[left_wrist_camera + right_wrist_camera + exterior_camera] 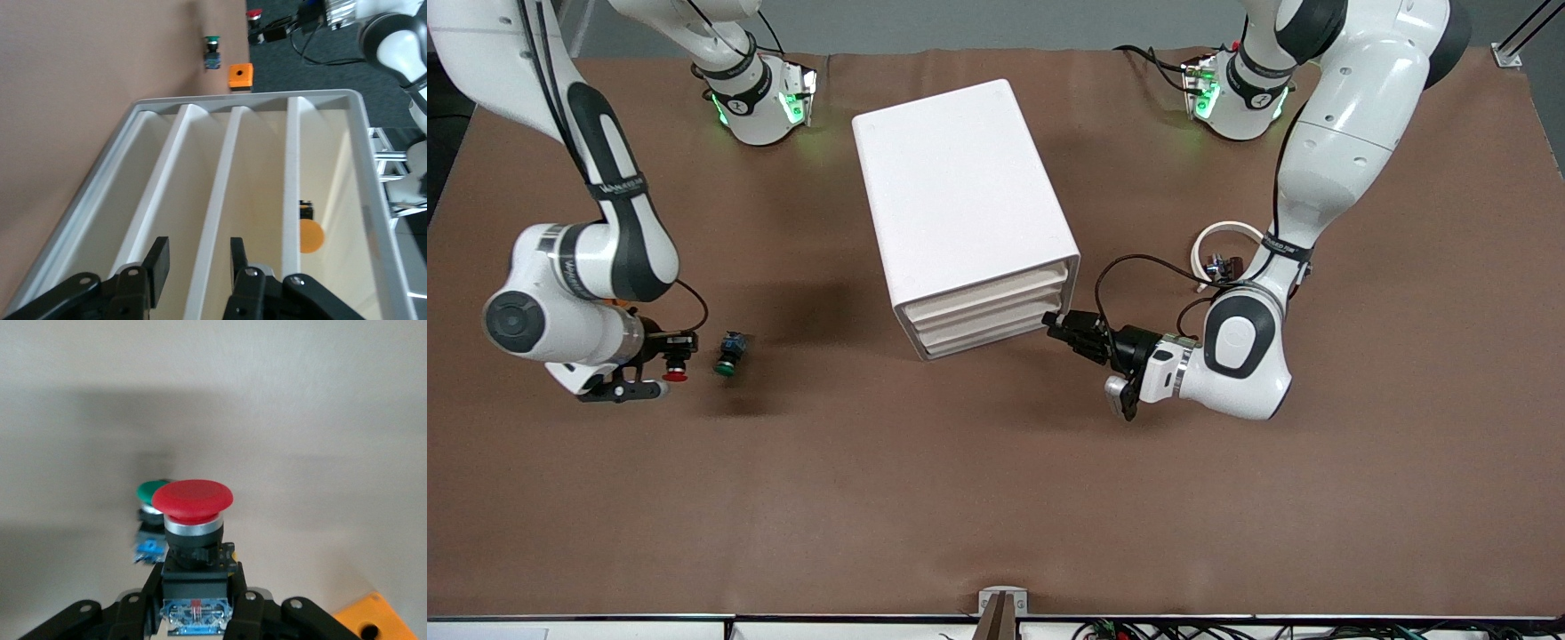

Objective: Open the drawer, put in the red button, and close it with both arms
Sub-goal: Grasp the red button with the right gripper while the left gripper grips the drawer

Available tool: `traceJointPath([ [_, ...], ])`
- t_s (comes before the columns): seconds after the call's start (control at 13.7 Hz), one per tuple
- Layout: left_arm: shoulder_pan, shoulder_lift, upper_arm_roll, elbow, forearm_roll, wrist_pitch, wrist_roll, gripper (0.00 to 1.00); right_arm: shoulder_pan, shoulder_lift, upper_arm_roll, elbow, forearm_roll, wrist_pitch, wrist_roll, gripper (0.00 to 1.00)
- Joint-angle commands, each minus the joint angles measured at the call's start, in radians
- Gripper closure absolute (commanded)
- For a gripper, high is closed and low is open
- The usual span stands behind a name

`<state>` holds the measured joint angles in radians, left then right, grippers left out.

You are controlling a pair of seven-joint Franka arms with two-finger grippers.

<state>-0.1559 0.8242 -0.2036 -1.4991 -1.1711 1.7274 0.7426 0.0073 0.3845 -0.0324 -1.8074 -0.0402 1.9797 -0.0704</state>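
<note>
The right gripper (665,369) holds the red button (675,374) by its black-and-blue body, over the brown table (871,498) toward the right arm's end. The green button (729,353) lies just beside it. An orange block (373,620) is cut off at the edge of the right wrist view and hidden under the arm from the front. The left gripper (1055,325) sits at the front of the white drawer cabinet (960,213), its fingers (157,270) narrowly parted at the drawer fronts; contact is unclear.

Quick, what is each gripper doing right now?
Left gripper: open, at the drawer unit's front, holding nothing.
Right gripper: closed on the red button, beside the green button.
</note>
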Motion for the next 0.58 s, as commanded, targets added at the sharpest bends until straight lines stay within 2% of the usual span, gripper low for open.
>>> traceJointPath([
  [0.0, 0.001, 0.018, -0.003, 0.008, -0.044, -0.025, 0.018, 0.56, 0.055, 0.005, -0.001, 0.153, -0.010, -0.126, 0.001, 1.00],
  [0.22, 0.006, 0.042, -0.003, 0.007, -0.055, -0.049, 0.090, 0.60, 0.131, 0.010, -0.001, 0.281, -0.010, -0.205, 0.006, 1.00],
  [0.51, 0.009, 0.042, -0.003, -0.024, -0.056, -0.088, 0.112, 0.66, 0.215, 0.020, 0.000, 0.365, 0.002, -0.203, 0.006, 1.00],
])
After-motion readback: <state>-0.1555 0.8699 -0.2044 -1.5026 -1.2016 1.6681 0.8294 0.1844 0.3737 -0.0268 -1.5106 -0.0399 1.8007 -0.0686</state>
